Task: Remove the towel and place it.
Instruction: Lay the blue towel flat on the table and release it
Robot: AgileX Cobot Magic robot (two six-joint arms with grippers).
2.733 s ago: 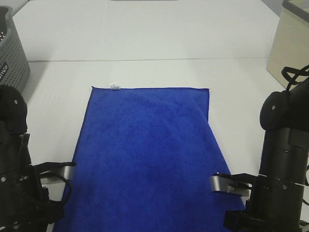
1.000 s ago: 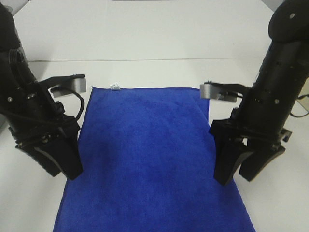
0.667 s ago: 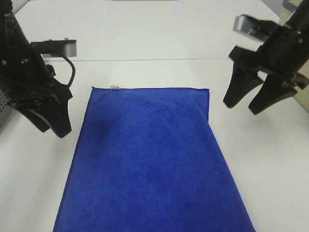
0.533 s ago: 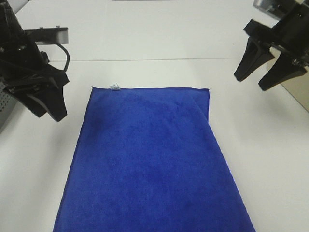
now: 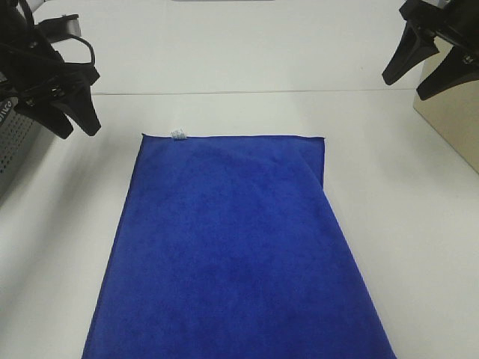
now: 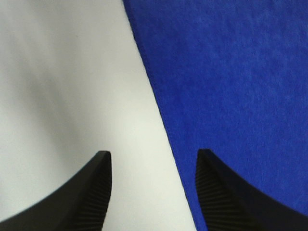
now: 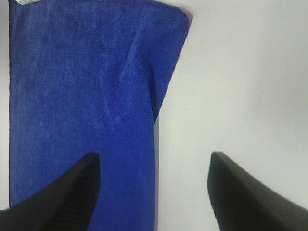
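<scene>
Left claw (image 5: 79, 129), right claw (image 5: 406, 85): matte black, tapered fingers (image 5: 84, 116), ribbed inner pads (image 6: 96, 192); looped black cable (image 5: 89, 51) on left.

The white worktop (image 5: 247, 52) in front of me has a thin seam (image 5: 239, 92) running across it. A blue towel (image 5: 232, 247) lies flat on it, the small white tag (image 5: 178, 134) on its far short edge, its far right corner creased. A grey basket (image 5: 11, 149) stands at the left edge, a beige box (image 5: 449, 120) at the right.
</scene>
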